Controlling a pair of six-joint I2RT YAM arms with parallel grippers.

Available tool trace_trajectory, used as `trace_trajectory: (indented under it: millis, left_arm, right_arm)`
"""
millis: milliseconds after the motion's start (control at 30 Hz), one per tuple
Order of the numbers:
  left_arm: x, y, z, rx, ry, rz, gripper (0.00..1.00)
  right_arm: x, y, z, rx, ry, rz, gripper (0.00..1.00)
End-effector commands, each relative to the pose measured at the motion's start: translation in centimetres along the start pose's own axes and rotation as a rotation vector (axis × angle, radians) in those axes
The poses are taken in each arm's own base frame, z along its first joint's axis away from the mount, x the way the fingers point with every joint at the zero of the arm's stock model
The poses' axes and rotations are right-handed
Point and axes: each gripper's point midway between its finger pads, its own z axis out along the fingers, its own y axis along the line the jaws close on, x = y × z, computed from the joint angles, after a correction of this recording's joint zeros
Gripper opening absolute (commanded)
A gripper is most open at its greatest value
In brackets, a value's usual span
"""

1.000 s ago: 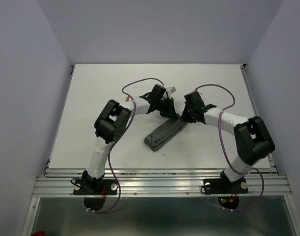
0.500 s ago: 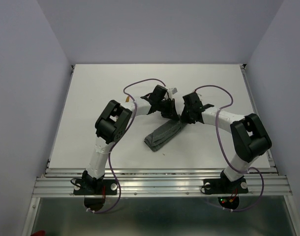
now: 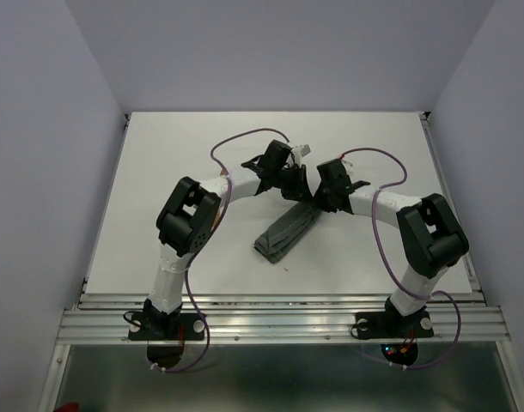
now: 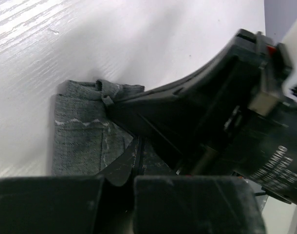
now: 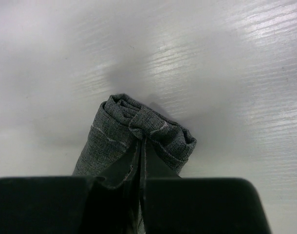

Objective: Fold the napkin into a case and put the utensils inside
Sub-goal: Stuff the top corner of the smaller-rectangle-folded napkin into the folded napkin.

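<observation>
Top external: found the white table bearing the case, a dark grey strip slanting through frame centre. Saw the left gripper and right gripper meeting at its upper end. Wrist views: caught both sets of jaws pressed together, only the right pinching bunched cloth of that end.

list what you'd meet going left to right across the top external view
left arm's elbow → case → right arm's elbow; both pairs of jaws overlap the case's far end, so they're left out
</observation>
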Motion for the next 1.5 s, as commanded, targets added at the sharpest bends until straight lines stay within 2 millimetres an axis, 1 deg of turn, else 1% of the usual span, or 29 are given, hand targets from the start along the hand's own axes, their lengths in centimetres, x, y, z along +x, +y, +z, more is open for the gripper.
trace_trajectory:
  millis: [0, 67, 100, 167, 200, 233, 267, 300, 333, 367, 400, 433, 533, 567, 600, 633, 733, 767, 867, 900, 933, 967, 1000, 1067, 1167, 1267, 1367, 1467]
  left_arm:
    - [-2.9, -3.9, -3.9, 0.008, -0.073, 0.081, 0.00]
    - [-2.7, -3.3, -4.6, -0.024, -0.077, 0.073, 0.00]
    - [-2.5, -2.5, -5.0, -0.065, -0.080, 0.063, 0.00]
    - [-1.6, -1.4, -6.3, -0.115, -0.084, 0.055, 0.00]
    - [-1.6, -1.3, -7.3, -0.142, -0.102, 0.053, 0.00]
    - [-1.1, -1.0, -7.9, -0.155, -0.103, 0.049, 0.00]
    - [0.1, -0.2, -8.8, -0.176, -0.102, 0.035, 0.00]
    - [1.5, 0.8, -8.6, -0.193, -0.074, 0.010, 0.00]
    - [1.7, 0.3, -9.6, -0.187, -0.093, 0.017, 0.00]
    - [3.7, 1.1, -9.7, -0.195, -0.067, -0.008, 0.00]
    - [4.4, 1.3, -10.1, -0.197, -0.066, -0.018, 0.00]
    - [6.0, 1.5, -10.8, -0.199, -0.055, -0.029, 0.00]
    - [7.4, 1.3, -12.2, -0.203, -0.073, -0.038, 0.00]
    - [8.8, 2.1, -12.4, -0.219, -0.053, -0.058, 0.00]
    - [9.8, 2.4, -12.8, -0.229, -0.047, -0.066, 0.00]
    - [10.3, 2.6, -12.9, -0.230, -0.043, -0.070, 0.00]
    - [11.8, 3.1, -12.7, -0.217, -0.028, -0.092, 0.00]
    - [12.0, 3.2, -12.6, -0.211, -0.027, -0.096, 0.00]
    - [12.5, 3.4, -11.3, -0.175, -0.014, -0.102, 0.00]
    - [12.7, 3.4, -11.2, -0.175, -0.009, -0.102, 0.00]
    - [13.1, 3.7, -10.7, -0.174, 0.001, -0.106, 0.00]
    - [13.8, 4.0, -10.0, -0.174, 0.026, -0.113, 0.00]
    - [14.1, 3.9, -9.9, -0.173, 0.035, -0.112, 0.00]
    - [15.3, 4.1, -8.9, -0.168, 0.060, -0.115, 0.00]
    - [16.0, 4.4, -8.3, -0.177, 0.075, -0.116, 0.00]
    - [15.9, 4.5, -8.1, -0.182, 0.071, -0.108, 0.00]
    - [15.3, 4.3, -8.4, -0.192, 0.058, -0.090, 0.00]
    - [14.7, 4.0, -9.0, -0.206, 0.044, -0.063, 0.00]
  right_arm:
    - [3.2, -3.4, 1.5, 0.133, 0.067, -0.003, 0.01]
    - [3.3, -3.5, 1.4, 0.138, 0.068, 0.002, 0.01]
    - [3.2, -3.5, 1.4, 0.136, 0.066, 0.002, 0.01]
    - [3.1, -3.4, 1.3, 0.134, 0.064, 0.005, 0.01]
    - [3.1, -3.4, 1.3, 0.135, 0.062, 0.005, 0.01]
    - [3.1, -3.4, 1.2, 0.133, 0.060, 0.005, 0.01]
    - [3.0, -3.4, 1.2, 0.132, 0.059, 0.006, 0.01]
    - [3.0, -3.4, 1.2, 0.132, 0.059, 0.004, 0.01]
    - [3.0, -3.2, 1.2, 0.127, 0.060, 0.005, 0.01]
    - [2.8, -3.0, 1.1, 0.122, 0.057, 0.005, 0.01]
    - [2.8, -3.0, 1.2, 0.122, 0.059, 0.003, 0.01]
    - [2.8, -2.9, 1.2, 0.119, 0.060, 0.002, 0.01]
    - [2.6, -2.6, 1.2, 0.111, 0.058, 0.001, 0.01]
    - [2.5, -2.6, 1.1, 0.109, 0.058, -0.002, 0.01]
    - [2.4, -2.5, 1.1, 0.108, 0.055, -0.004, 0.01]
    - [2.4, -2.5, 1.0, 0.106, 0.055, -0.005, 0.01]
    - [2.2, -2.3, 1.0, 0.100, 0.052, -0.004, 0.01]
    - [2.2, -2.2, 1.0, 0.099, 0.053, -0.004, 0.01]
    - [2.3, -2.1, 1.1, 0.097, 0.057, -0.003, 0.01]
    - [2.2, -2.1, 1.0, 0.097, 0.057, -0.003, 0.01]
    - [2.3, -2.1, 1.1, 0.097, 0.059, 0.000, 0.01]
    - [2.3, -2.1, 1.0, 0.096, 0.058, 0.002, 0.01]
    - [2.3, -2.2, 1.0, 0.098, 0.058, 0.000, 0.01]
    - [2.2, -2.2, 0.9, 0.099, 0.053, 0.001, 0.01]
    - [2.2, -2.2, 0.9, 0.099, 0.055, -0.001, 0.01]
    - [2.3, -2.3, 1.0, 0.104, 0.059, -0.006, 0.01]
    - [2.6, -2.5, 1.1, 0.111, 0.064, -0.008, 0.01]
    - [2.4, -2.5, 1.1, 0.111, 0.060, -0.007, 0.01]
